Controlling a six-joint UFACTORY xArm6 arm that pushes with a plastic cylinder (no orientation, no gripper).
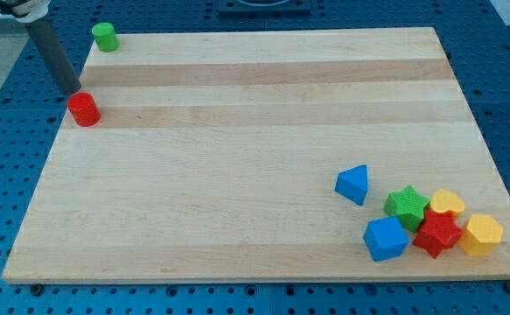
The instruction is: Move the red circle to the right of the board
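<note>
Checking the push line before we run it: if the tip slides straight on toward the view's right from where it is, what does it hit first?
My tip sits at the view's upper left of the red circle, close or touching. Heading right and slightly down, it meets the red circle first. Beyond that the board looks free; the cluster at lower right lies well below that line.

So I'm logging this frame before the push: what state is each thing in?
my tip: just above-left of the red circle, about touching
red circle: upright, board's left edge
green cylinder: upright, top-left corner
blue triangle: alone, apart from the cluster
green star: clustered, touching the red star
</note>
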